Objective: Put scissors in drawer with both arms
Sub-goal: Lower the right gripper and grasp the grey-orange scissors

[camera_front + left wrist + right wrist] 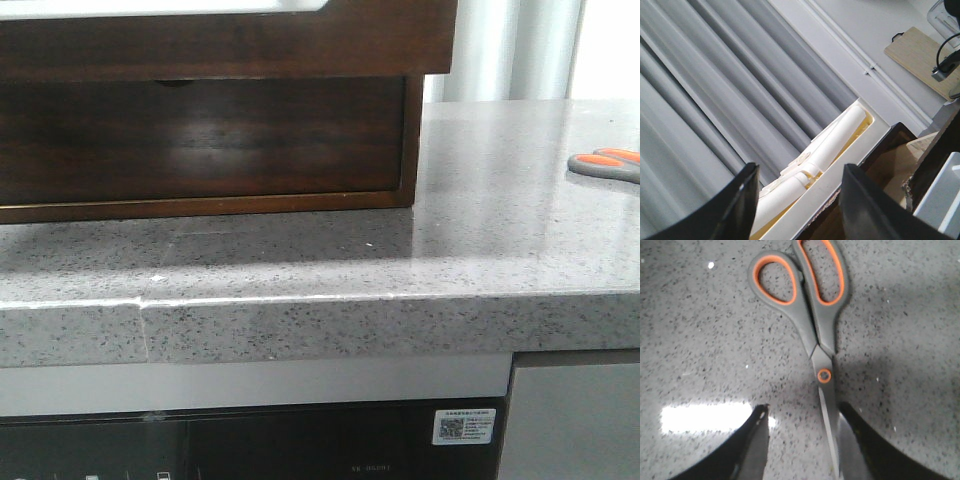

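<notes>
The scissors (608, 163), grey with orange-lined loops, lie flat on the speckled counter at the far right of the front view. In the right wrist view the scissors (817, 315) point their blades in between my right gripper's (803, 409) open fingers, close to one finger (865, 445). The drawer (230, 45), dark brown with a white cut-out along its top, stands open at the upper left. My left gripper (799, 170) hangs open and empty above the dark wooden unit (882, 172). Neither arm shows in the front view.
Under the drawer is a second drawer front (200, 135) with a small half-round notch. A white trough of white rolls (832, 150) lies behind the unit, before grey curtains (715, 90). The counter's front edge (320, 320) runs above an appliance with a QR sticker (463, 426).
</notes>
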Available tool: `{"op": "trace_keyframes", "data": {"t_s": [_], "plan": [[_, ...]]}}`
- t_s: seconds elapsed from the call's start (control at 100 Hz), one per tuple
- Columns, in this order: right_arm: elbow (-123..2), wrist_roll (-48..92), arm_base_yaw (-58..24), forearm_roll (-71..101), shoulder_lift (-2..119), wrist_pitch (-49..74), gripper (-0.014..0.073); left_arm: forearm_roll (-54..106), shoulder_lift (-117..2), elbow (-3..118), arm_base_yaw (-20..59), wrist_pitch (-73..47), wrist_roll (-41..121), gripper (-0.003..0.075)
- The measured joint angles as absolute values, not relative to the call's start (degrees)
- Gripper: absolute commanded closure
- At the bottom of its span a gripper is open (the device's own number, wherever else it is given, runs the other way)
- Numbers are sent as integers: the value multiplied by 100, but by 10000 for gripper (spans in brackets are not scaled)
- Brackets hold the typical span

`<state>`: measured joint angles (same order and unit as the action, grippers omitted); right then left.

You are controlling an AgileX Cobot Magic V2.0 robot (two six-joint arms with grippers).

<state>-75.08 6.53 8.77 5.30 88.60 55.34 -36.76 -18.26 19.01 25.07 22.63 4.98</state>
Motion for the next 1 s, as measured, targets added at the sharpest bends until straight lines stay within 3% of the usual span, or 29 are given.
{"op": "trace_keyframes", "data": {"t_s": [0.44,1.0], "plan": [[-8008,982,877,333,9830,5708,358,-3673,-1826,1901,2507,2251,498,394],[-8021,1277,877,323,10174,5565,358,-3673,-1826,1901,2507,2241,498,393]]}}
